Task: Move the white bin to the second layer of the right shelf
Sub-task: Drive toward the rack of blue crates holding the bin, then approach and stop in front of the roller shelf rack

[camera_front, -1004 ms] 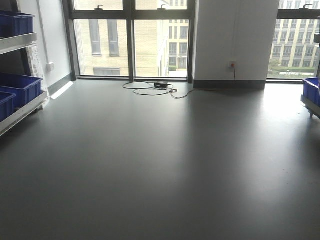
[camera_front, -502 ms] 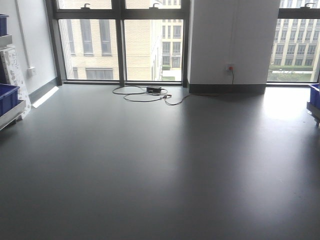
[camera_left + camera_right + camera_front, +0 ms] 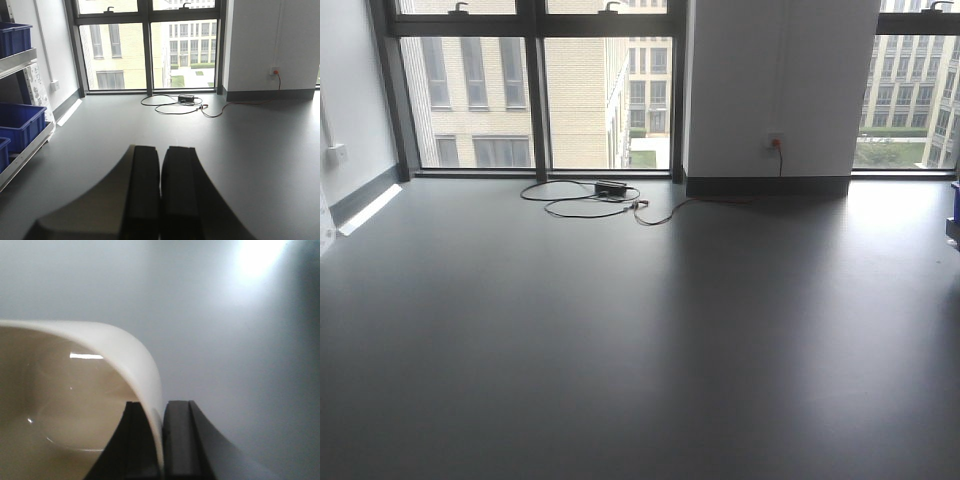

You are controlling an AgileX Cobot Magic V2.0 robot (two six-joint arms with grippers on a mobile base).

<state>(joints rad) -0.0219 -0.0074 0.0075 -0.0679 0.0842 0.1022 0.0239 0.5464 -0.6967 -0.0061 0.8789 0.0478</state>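
In the right wrist view the white bin (image 3: 75,390) fills the lower left, glossy and cream, its hollow inside showing. My right gripper (image 3: 162,405) is shut on its rim, one finger inside the wall and one outside. The bin hangs above the grey floor. In the left wrist view my left gripper (image 3: 161,149) is shut with nothing between its dark pads. Neither gripper shows in the front view. The right shelf second layer is out of view.
Grey floor stretches to tall windows and a white pillar (image 3: 780,90). A black box with looped cable (image 3: 610,187) lies by the window. A steel rack with blue crates (image 3: 20,125) stands at the left in the left wrist view. A sliver of blue crate (image 3: 955,200) shows at the right edge of the front view.
The front view has swung to the right: the left rack with blue crates slid out of frame, and the cable and pillar shifted left.
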